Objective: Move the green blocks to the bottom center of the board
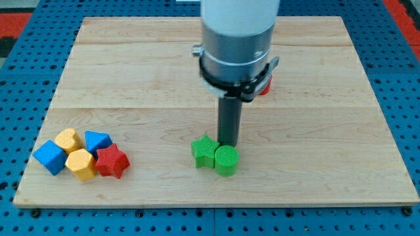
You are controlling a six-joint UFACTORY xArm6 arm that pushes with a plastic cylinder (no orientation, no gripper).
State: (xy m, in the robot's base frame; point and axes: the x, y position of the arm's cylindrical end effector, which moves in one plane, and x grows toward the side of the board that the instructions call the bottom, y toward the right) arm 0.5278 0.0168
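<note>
Green is the colour of the two blocks sitting low and a little right of centre on the pale wooden table [131, 72]: a green star block [205, 152] on the view's left and a green cylinder block [226, 160] on the view's right, touching each other side by side. They lie near the bottom edge, close to the bottom centre of the board.

No grasping hand shows anywhere; the arm ends in a dark rod, and my tip [228, 144] comes down just behind the pair, at the seam where the star meets the cylinder, touching or nearly touching their upper edges.

At the view's lower left a cluster is packed together, well apart from the green pair: a blue cube block [50, 157], a yellow block [68, 139] above it, a second yellow block [81, 164] beside it, a blue block [98, 141], and a red star block [111, 161] at the cluster's right end.

Behind the arm's grey body, a red block [265, 85] peeks out at the view's right, mostly hidden, its shape unclear.
</note>
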